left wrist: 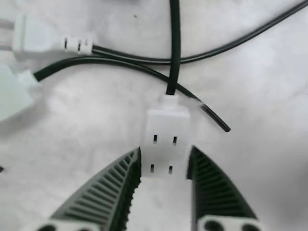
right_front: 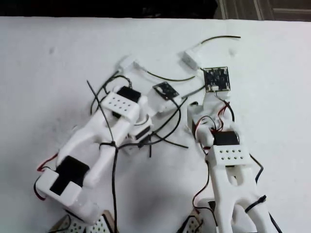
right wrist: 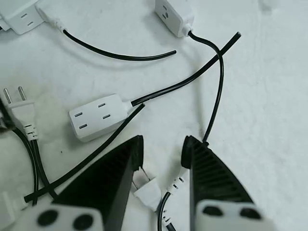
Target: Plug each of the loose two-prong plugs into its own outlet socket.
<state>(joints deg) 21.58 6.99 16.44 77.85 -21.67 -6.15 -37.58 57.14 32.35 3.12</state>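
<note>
Gripping a white outlet socket (left wrist: 163,126) by its sides, the left gripper (left wrist: 164,161) is pinching the block between its ribbed fingers (left wrist: 120,192), with both pads touching it. The socket is lying flat on the white table (left wrist: 260,96) with its slot pairs facing up. Its black cord (left wrist: 174,43) is running straight away from the fingertips. Farther out, off to one side of that gripper, a white plug (left wrist: 36,33) is resting at the end of its own cord.

The right gripper (right wrist: 162,144) is hanging spread wide and is gripping nothing. A loose two-prong plug (right wrist: 150,192) is lying on the table between its dark fingers (right wrist: 211,178), set back toward the palm. Its prongs are pointing at one finger and sitting close beside it; whether they are touching it cannot be told. A second socket (right wrist: 96,118) is lying slots-up just beyond that same fingertip, apart from it. A second plug (right wrist: 21,113) is sitting farther off to that side, its prongs pointing away from the gripper. Well ahead of the gripper, a far socket (right wrist: 175,14) is trailing a cord that is curving back toward the other fingertip.
</note>
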